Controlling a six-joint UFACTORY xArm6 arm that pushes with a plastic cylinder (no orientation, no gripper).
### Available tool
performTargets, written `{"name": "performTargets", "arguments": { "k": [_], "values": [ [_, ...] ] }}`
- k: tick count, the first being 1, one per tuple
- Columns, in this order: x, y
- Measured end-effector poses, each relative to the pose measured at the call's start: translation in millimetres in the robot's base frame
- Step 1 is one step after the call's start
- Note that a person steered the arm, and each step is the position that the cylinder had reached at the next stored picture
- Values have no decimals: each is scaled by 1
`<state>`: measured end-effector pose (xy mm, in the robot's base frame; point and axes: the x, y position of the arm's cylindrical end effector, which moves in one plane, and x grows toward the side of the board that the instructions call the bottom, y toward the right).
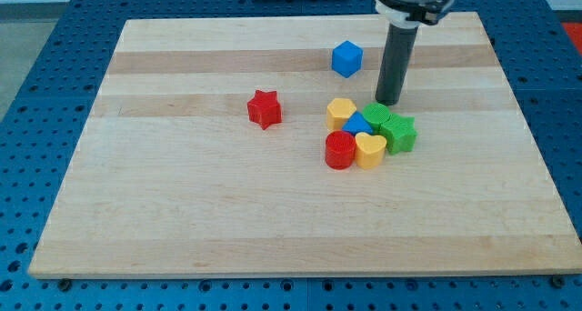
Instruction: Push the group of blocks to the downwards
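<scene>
Six blocks sat clustered right of the board [182, 211] centre, my tip [388, 103] touching the green block [376, 114] from the top edge side. My tip was a bare rod, holding nothing. An off-centre push could have scattered the cluster sideways.

A red star block [264, 108] and a blue cube [346, 58] lie apart on the wooden board [182, 211].

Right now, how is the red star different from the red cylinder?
The red star has points around its outline; the red cylinder is round. The red star stands alone toward the view's left, touching nothing; the red cylinder sits in the cluster, against the yellow heart. My tip is nearer the red cylinder than the red star. Both are red and rest on the board.
</scene>
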<state>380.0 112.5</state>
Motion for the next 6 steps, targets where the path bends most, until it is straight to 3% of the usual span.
{"name": "performTargets", "arguments": {
  "k": [2, 6],
  "values": [
    [26, -28],
    [90, -27]
  ]
}}
